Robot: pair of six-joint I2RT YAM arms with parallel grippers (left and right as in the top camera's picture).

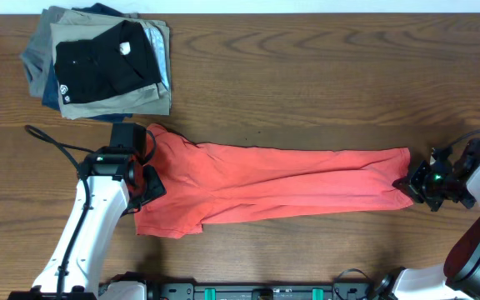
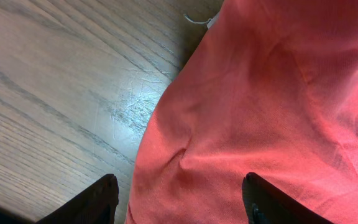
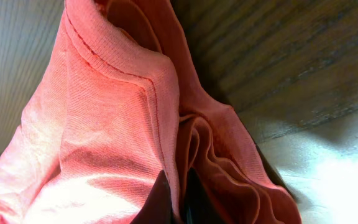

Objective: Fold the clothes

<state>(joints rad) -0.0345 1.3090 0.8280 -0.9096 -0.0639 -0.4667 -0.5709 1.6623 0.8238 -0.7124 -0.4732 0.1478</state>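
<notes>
The coral-red T-shirt [image 1: 273, 183] lies stretched in a long band across the table, wider and bunched at the left. Its lettering and neck label are hidden. My left gripper [image 1: 146, 179] is open just above the shirt's left end; in the left wrist view its fingers [image 2: 179, 202] straddle the shirt's edge [image 2: 253, 106] with cloth between them, not pinched. My right gripper [image 1: 411, 183] is shut on the shirt's right end; the right wrist view shows hemmed folds [image 3: 129, 112] gathered between its fingers [image 3: 178, 199].
A stack of folded garments, a black one [image 1: 107, 60] on top of khaki, grey and blue ones, sits at the back left. Bare wood table [image 1: 323, 92] lies behind and in front of the shirt. A cable [image 1: 52, 142] runs by the left arm.
</notes>
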